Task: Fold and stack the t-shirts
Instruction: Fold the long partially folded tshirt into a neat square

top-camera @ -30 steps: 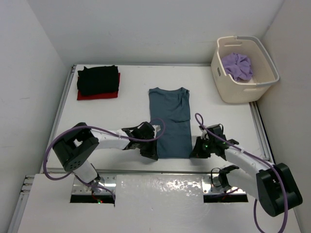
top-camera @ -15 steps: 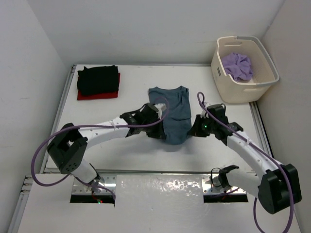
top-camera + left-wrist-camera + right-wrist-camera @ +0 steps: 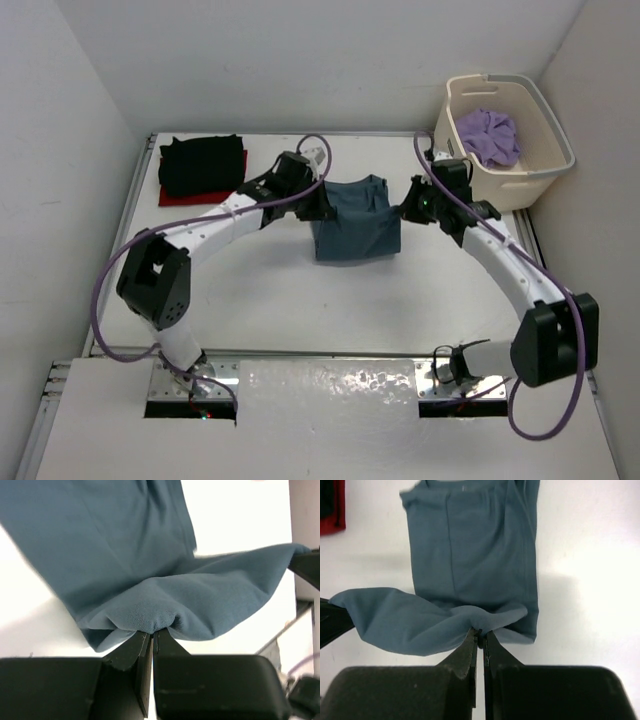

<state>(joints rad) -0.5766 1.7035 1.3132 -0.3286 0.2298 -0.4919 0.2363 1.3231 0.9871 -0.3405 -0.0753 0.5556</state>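
Overhead view with both wrist views; positions are given relative to the teal t-shirt (image 3: 352, 228), which lies at the middle of the white surface (image 3: 260, 290).

Far left of the teal t-shirt, near the surface's back corner: a folded black t-shirt (image 3: 201, 164) stacked on a folded red t-shirt (image 3: 200, 198), whose edge shows along the near side of the pile.

Immediately left: the left arm (image 3: 215, 222) reaches across to the shirt's left edge. In the left wrist view its jaws are closed on a bunched corner of teal cloth (image 3: 150, 615), and the fabric runs away from the pinch in a slack, raised band.

Centre: the teal t-shirt is doubled over. Its collar end rests flat on the surface, while a hem edge is held up between the two arms and hangs above the flat part. The right wrist view shows the flat layer with its collar farthest from the camera (image 3: 470, 545) and the lifted fold sagging in front of it.

Immediately right: the right arm (image 3: 505, 270) meets the shirt's right edge. Its jaws are closed on the opposite corner of the raised hem.

Far right of the teal t-shirt, at the back: a cream basket (image 3: 490, 190) containing a crumpled lavender t-shirt (image 3: 488, 135).
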